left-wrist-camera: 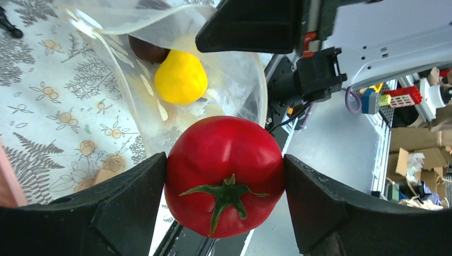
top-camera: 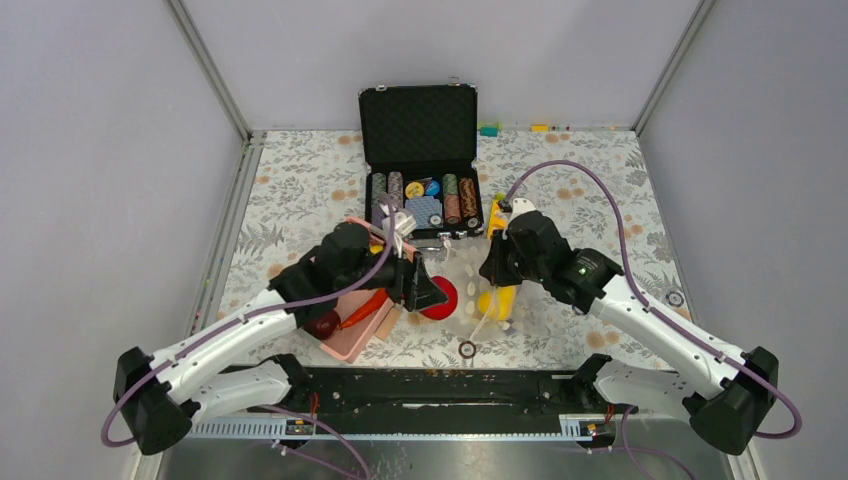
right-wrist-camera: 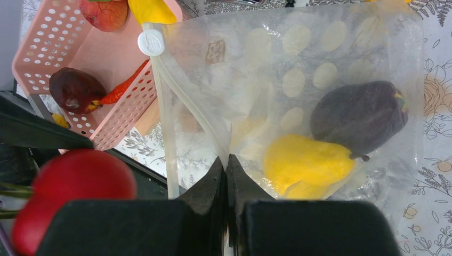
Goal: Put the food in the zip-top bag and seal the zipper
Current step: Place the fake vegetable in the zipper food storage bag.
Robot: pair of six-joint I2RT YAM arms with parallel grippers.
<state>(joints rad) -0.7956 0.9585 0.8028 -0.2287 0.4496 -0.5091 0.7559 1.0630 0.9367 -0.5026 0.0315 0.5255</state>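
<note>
My left gripper (left-wrist-camera: 224,178) is shut on a red tomato (left-wrist-camera: 224,160) with a green stalk and holds it at the open mouth of the zip-top bag (left-wrist-camera: 234,74). In the top view the tomato (top-camera: 441,298) sits just left of the bag (top-camera: 478,312). My right gripper (right-wrist-camera: 228,160) is shut on the bag's upper mouth edge and holds it up. The bag (right-wrist-camera: 330,58) is clear with white dots. Inside it lie a yellow pear (right-wrist-camera: 306,162) and a dark purple fruit (right-wrist-camera: 360,114). The zipper (right-wrist-camera: 162,117) is open, with a white slider (right-wrist-camera: 151,41) at its end.
The pink basket (right-wrist-camera: 48,48) left of the bag holds a dark red fruit (right-wrist-camera: 74,88), a red chili (right-wrist-camera: 125,85), a peach apple (right-wrist-camera: 104,12) and a yellow piece (right-wrist-camera: 152,9). An open black case of poker chips (top-camera: 420,180) stands behind. The black front rail (top-camera: 430,385) is near.
</note>
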